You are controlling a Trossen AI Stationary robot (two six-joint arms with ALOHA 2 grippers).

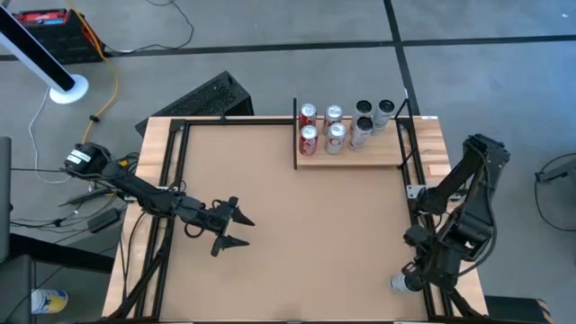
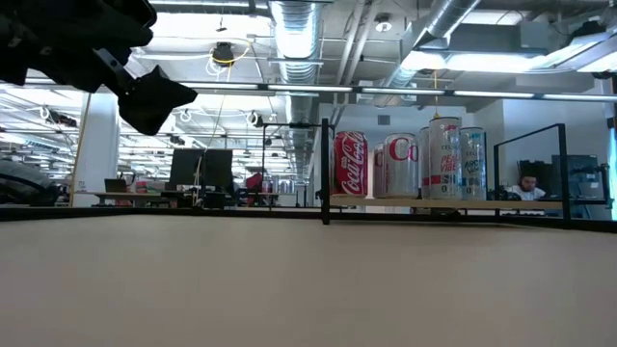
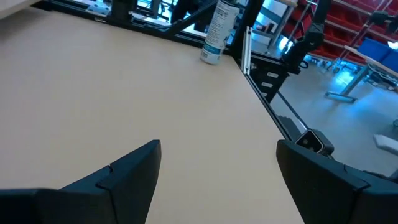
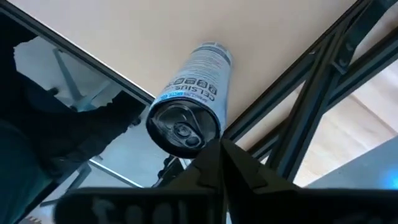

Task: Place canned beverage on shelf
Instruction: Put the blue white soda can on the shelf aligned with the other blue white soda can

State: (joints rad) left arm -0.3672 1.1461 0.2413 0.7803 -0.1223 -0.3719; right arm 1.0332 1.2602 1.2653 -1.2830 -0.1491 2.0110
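Left gripper is hovering over the left-centre of the table, fingers spread wide, holding nothing; the left wrist view shows bare tabletop between them.

Shelf is sitting at the far side, right of centre, black upright bar at its left end. Seven cans are already standing on it in a cluster, red ones leftmost, silver and dark-topped ones further right.

The loose can is standing upright at the near right corner, just beside the black frame rail. It is a slim, tall silver can, tab intact, so judged full: moderately heavy, rigid, smooth-walled and liable to slip or tip. Best taken around mid-body, fingers either side.

Right gripper is hanging just above and beside that can, fingertips pressed together, gripping nothing. It needs to spread before descending.
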